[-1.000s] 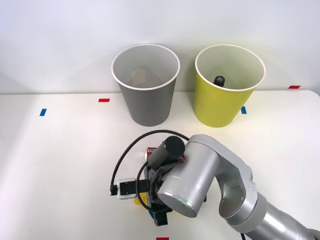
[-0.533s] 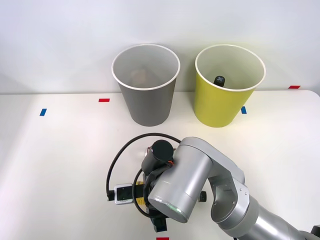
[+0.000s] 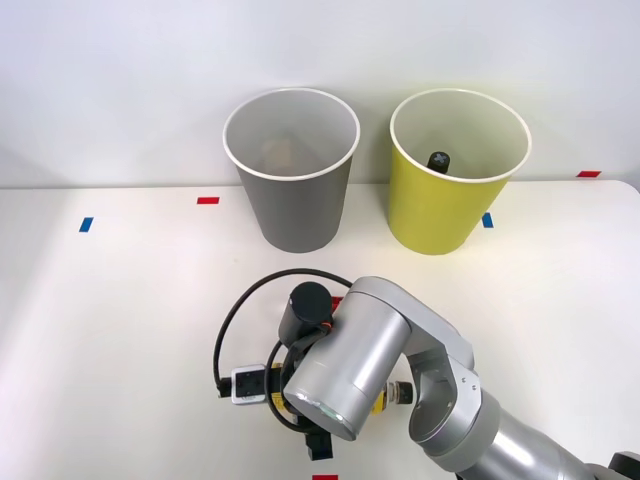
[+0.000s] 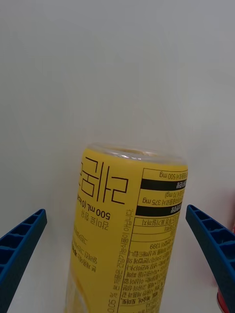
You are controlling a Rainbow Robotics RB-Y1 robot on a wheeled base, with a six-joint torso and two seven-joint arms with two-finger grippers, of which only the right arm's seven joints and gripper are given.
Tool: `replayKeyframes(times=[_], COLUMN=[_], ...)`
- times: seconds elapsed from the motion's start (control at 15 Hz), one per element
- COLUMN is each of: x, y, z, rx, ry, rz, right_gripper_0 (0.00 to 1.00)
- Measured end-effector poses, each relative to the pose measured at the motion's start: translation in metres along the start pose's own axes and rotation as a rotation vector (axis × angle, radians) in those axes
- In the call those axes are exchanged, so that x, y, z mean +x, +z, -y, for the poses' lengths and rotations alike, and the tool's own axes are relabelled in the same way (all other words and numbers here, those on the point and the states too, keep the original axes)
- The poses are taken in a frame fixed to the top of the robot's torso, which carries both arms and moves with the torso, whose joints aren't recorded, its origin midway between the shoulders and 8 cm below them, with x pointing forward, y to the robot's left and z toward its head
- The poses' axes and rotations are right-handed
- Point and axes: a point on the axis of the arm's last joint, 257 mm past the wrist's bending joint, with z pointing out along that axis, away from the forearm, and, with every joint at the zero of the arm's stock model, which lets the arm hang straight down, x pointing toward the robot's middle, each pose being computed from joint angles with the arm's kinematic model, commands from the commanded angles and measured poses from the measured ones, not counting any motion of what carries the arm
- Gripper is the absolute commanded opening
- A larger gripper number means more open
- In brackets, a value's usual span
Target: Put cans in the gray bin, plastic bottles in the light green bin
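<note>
Yellow-labelled bottle (image 4: 128,234) lay on the white table (image 3: 120,320) near the robot, between the two blue fingers (image 4: 19,249) of the right gripper (image 4: 117,259). Fingers were spread wide, one on each side of the bottle body, neither touching it — nothing grasped. In the front view the right arm (image 3: 345,375) covered most of the bottle; just a sliver of yellow label and the black cap end (image 3: 398,392) stuck out on the right of the wrist.

Red can: a red edge (image 4: 228,254) sat just beside the bottle in the wrist view, outside one finger. Also a small red bit (image 3: 336,299) at the far edge of the arm in the front view. Can't tell more about how it lay.

Bins stood upright side by side at the far side of the table, near each other but apart:
- gray bin (image 3: 293,205), left: white inside, a faint brownish shape low inside, can't identify it.
- light green bin (image 3: 440,215), right: a black bottle cap (image 3: 439,160) inside, against the far wall.

Both bins were well apart from the gripper.
</note>
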Motion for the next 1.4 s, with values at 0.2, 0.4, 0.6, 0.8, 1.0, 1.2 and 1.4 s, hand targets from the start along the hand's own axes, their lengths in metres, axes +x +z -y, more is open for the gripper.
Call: replayKeyframes(times=[0.2, 0.4, 0.6, 0.8, 1.0, 1.2, 1.4], x=[-0.001, -0.004, -0.003, -0.001, -0.006, -0.018, -0.034], y=[0.007, 0.013, 0.012, 0.010, 0.005, -0.005, -0.023], z=[0.001, 0.006, 0.009, 0.014, 0.016, 0.028, 0.050], rx=[-0.001, 0.014, 0.020, 0.017, 0.024, 0.068, 0.119], ry=[0.010, 0.015, 0.023, 0.040, 0.049, 0.062, 0.108], rz=[-0.007, -0.011, -0.011, 0.002, 0.025, 0.078, 0.195], right_gripper_0=[0.98, 0.03, 0.00, 0.00, 0.00, 0.00, 0.00])
